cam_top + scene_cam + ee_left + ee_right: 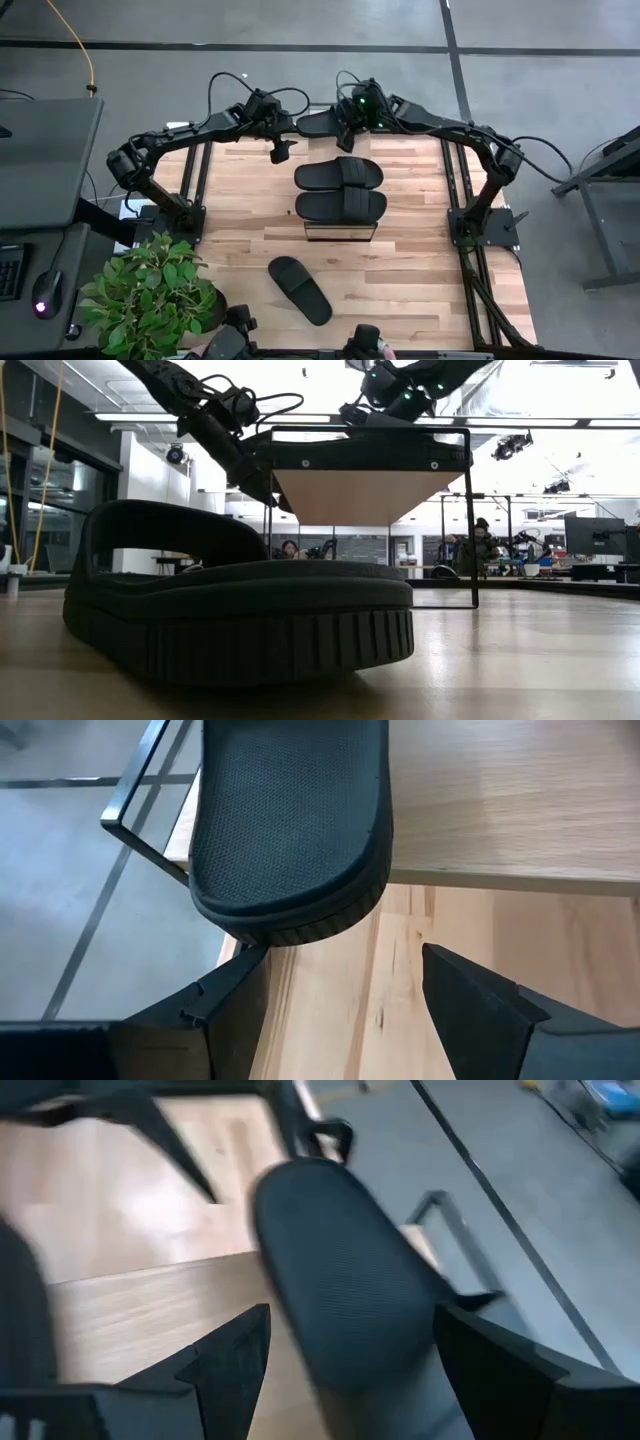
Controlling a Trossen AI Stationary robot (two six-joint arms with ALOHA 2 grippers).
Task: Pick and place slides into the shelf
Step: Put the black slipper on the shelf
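Note:
The third black slide lies across the far end of the shelf, a light plank on a dark frame. My right gripper is over it, fingers astride its sole. One end overhangs the plank's left edge. My left gripper is open just off that end, and I see no touch. Two more slides lie side by side on the plank. The fourth slide rests sole-down on the table, filling the low view. My right gripper has the slide's sole between its two fingers, which lie across the slide's width, one on each long edge. It comes from above and from the table's right. The slide lies level on the shelf's far end; the picture is blurred.
A potted plant stands at the table's near left corner. Dark frame rails run along both table sides. Bare tabletop lies between the shelf's near end and the loose slide. People sit far off in the room.

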